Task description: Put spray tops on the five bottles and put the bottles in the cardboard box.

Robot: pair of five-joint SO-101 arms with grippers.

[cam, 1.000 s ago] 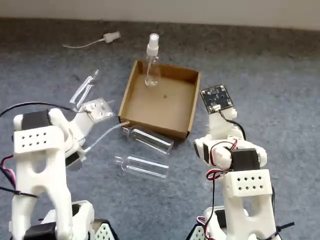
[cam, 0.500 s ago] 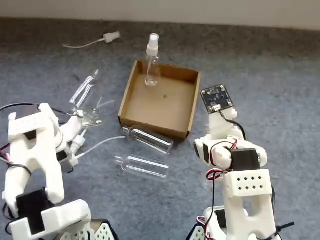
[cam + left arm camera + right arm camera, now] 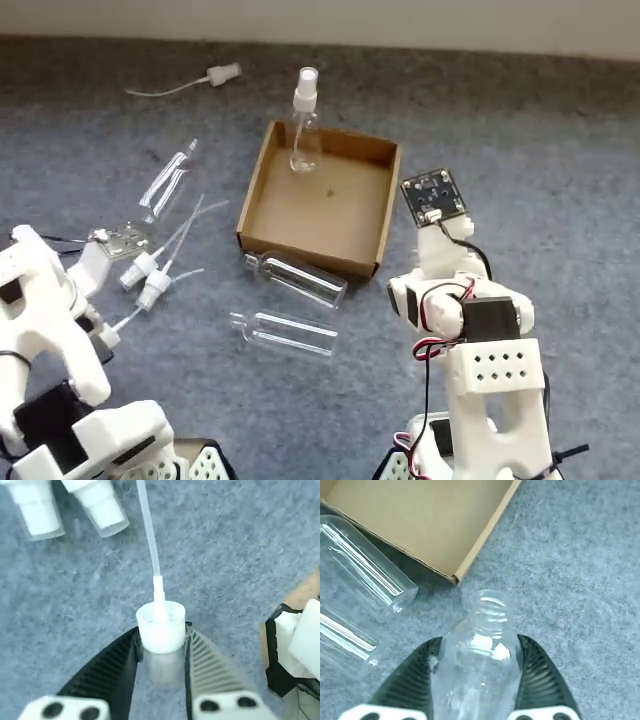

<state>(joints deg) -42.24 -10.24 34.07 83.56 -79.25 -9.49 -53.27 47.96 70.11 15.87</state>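
Left tool (image 3: 161,645) is clamping a spray top (image 3: 161,622) by its white collar, jaws closed on both sides and the dip tube (image 3: 149,535) pointing away over the table (image 3: 240,545). Right tool (image 3: 478,647) is gripping an open bottle (image 3: 479,672) around the shoulder, with the threaded neck poking out past the fingertips, just off the corner of the cardboard box (image 3: 420,520).

Handling, as I'm reading it:
- The bottle is looking like clear, thin-walled, smooth plastic: light and slippery, likely flexing if squeezed hard. Holding it at the shoulder is working, since it leaves the neck free for the top.
- The spray top is tiny and light with a stiff collar, which is the right place to be holding it. The dip tube is thin and bendy, so it's going to wander. I'm expecting it to need feeding into the neck first, then seating the collar.

Elsewhere:
- One capped bottle (image 3: 305,130) is standing at the far wall of the box; inside or just behind it, I can't tell.
- Two uncapped bottles (image 3: 298,278) (image 3: 285,333) are lying in front of the box.
- A third bottle (image 3: 168,180) is lying off to its side.
- Two loose tops (image 3: 37,507) (image 3: 100,505) are sitting just beyond the held one.
- Another top (image 3: 220,74) is lying well apart at the far edge.
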